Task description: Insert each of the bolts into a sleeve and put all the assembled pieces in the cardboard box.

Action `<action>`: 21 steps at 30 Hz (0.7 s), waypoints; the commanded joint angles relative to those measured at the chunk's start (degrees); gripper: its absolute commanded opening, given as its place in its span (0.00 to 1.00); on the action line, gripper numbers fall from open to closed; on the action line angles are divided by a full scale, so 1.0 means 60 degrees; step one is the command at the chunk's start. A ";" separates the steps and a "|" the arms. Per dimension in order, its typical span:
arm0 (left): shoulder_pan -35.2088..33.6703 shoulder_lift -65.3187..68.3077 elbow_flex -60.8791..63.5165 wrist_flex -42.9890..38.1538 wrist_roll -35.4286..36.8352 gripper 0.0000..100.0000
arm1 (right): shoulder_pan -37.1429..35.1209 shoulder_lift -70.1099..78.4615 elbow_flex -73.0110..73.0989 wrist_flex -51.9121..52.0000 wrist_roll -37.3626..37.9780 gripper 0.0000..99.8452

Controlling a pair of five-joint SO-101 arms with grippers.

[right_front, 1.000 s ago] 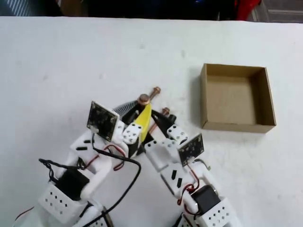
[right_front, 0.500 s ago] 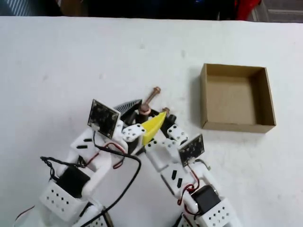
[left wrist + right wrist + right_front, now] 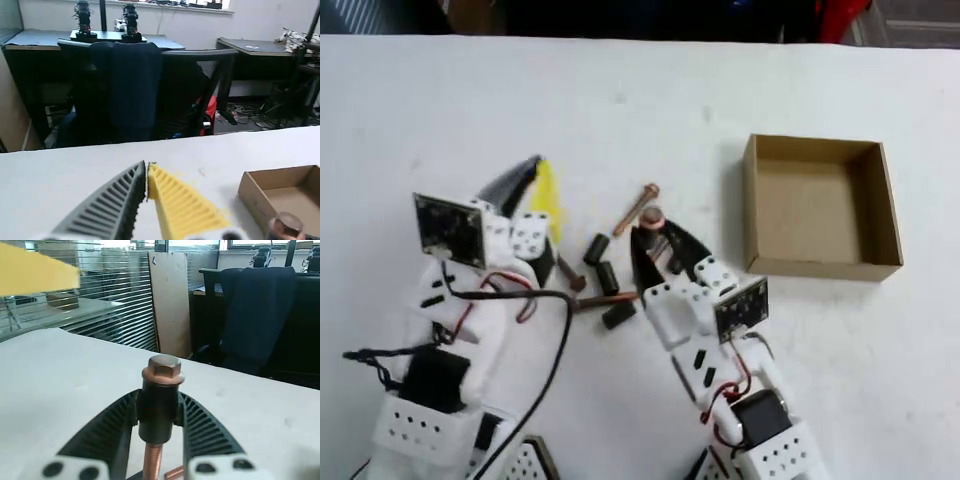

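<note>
The bolt (image 3: 162, 371) is copper-toned metal, faintly shiny, its shank threaded. The sleeve (image 3: 156, 416) round it is matt black, plastic perhaps. The right tool (image 3: 158, 399) is ribbed black plastic. The cardboard box (image 3: 817, 266) is dull brown; the desk (image 3: 620, 100) matt white.

White table (image 3: 470, 100): box (image 3: 815, 268), sleeves (image 3: 596, 249), bolt (image 3: 638, 207)

sleeves (image 3: 608, 277) left of cardboard box (image 3: 820, 266), bolt (image 3: 636, 208) between
</note>
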 commanded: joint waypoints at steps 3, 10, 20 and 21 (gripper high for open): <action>-0.0520 -0.0476 -0.0454 0.1231 -0.0088 0.02 | 0.0388 -0.0110 0.0073 0.0344 -0.0088 0.02; -0.0520 -0.2249 -0.0366 0.2945 -0.0645 0.02 | 0.0330 -0.0110 0.0073 0.0652 -0.0088 0.02; -0.0535 -0.3714 0.1832 0.3516 -0.0762 0.02 | 0.0403 -0.0110 0.0015 0.1795 -0.0015 0.02; -0.0535 -0.3963 0.2168 0.3516 -0.0762 0.02 | 0.0403 -0.0125 0.0000 0.1839 -0.0015 0.02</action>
